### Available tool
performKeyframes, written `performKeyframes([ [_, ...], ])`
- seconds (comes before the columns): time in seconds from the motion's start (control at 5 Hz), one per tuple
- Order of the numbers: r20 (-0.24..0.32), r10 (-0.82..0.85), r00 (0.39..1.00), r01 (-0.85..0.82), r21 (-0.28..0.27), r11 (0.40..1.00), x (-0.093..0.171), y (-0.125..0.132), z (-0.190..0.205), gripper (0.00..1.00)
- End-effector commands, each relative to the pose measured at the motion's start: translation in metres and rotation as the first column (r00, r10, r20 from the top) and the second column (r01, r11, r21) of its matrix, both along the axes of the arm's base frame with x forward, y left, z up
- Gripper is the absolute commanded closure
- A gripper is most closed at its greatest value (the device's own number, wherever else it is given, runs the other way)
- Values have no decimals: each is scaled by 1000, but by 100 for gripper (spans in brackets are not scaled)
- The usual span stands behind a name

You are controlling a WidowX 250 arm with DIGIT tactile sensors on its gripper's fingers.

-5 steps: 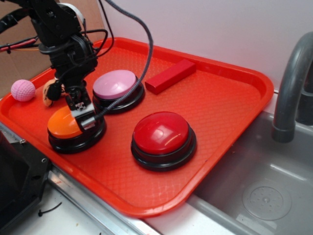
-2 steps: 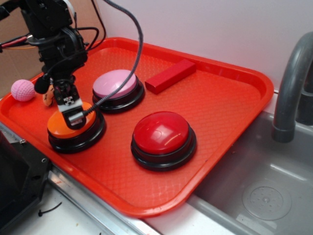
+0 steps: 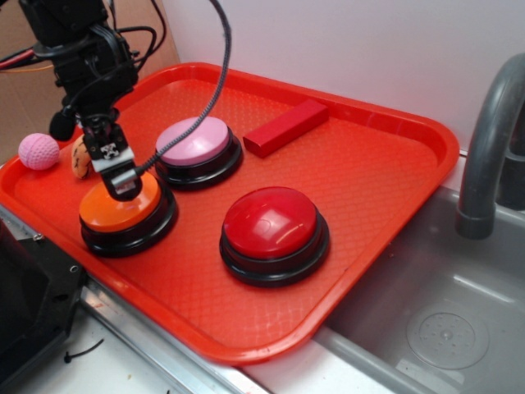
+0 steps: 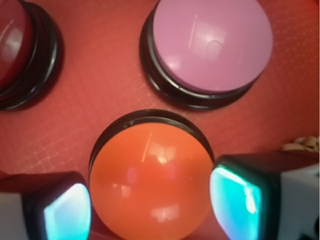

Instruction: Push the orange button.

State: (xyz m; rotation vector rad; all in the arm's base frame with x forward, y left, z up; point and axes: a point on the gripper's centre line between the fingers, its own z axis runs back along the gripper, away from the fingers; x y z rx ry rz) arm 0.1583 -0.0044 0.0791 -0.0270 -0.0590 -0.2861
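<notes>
On the left of the red tray [image 3: 385,189] sits a pink ball [image 3: 38,151]. Next, the gripper [image 3: 120,184] hovers over the orange button [image 3: 119,212], its 2 fingers [image 4: 240,202] spread wide. Further right stand the pink button [image 3: 194,141] and the red button [image 3: 271,223].

exterior high oblique, wrist close overhead

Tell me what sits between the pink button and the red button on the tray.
Nothing: between the pink button and the red button only bare tray shows in the exterior view. The wrist view shows the same.
</notes>
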Motion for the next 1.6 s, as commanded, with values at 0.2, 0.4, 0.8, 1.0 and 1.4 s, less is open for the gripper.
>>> performKeyframes([
  [0.2, 14, 30, 999, -30, 4, 1000, 12, 2, 19, 0],
  [0.4, 10, 40, 999, -40, 12, 999, 13, 2, 22, 0],
  [0.8, 10, 51, 999, -51, 18, 999, 12, 2, 29, 0],
  [1.0, 13, 40, 999, -40, 10, 999, 13, 2, 32, 0],
  [1.4, 17, 13, 1000, -12, -25, 1000, 13, -1, 39, 0],
])
